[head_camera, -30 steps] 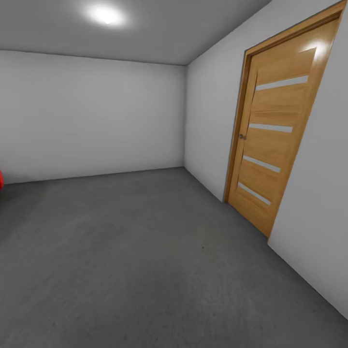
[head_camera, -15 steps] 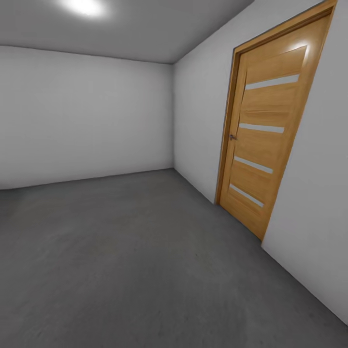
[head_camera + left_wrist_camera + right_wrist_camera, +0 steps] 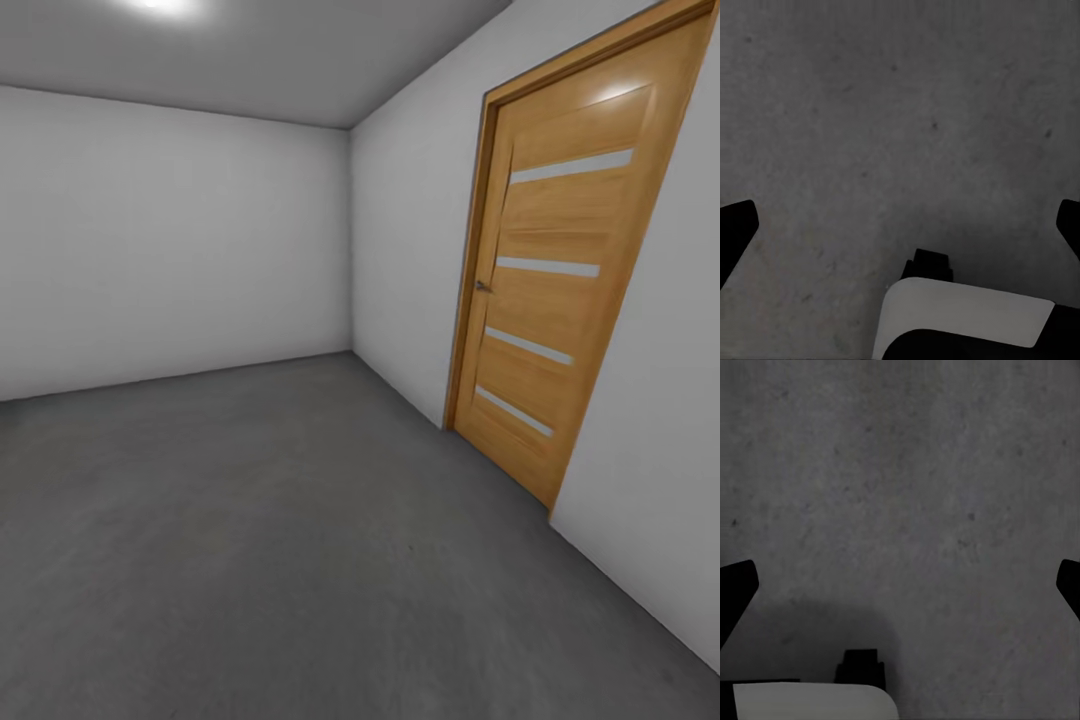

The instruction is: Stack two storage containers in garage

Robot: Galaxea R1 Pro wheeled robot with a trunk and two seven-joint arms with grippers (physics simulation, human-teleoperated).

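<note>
The view has been turned right across the garage floor (image 3: 280, 540), the door (image 3: 555, 290) now at 2 o'clock, and with both jaws released, no container is seen, so one must be fetched.

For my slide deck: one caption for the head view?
Bare garage: grey concrete floor, pale walls, closed wooden door on the right.

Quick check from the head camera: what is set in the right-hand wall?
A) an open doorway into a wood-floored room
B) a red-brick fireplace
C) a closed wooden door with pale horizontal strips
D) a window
C: the wooden door sits shut in its frame in the pale grey wall, with four pale horizontal strips across it, above the dark concrete floor.
</note>
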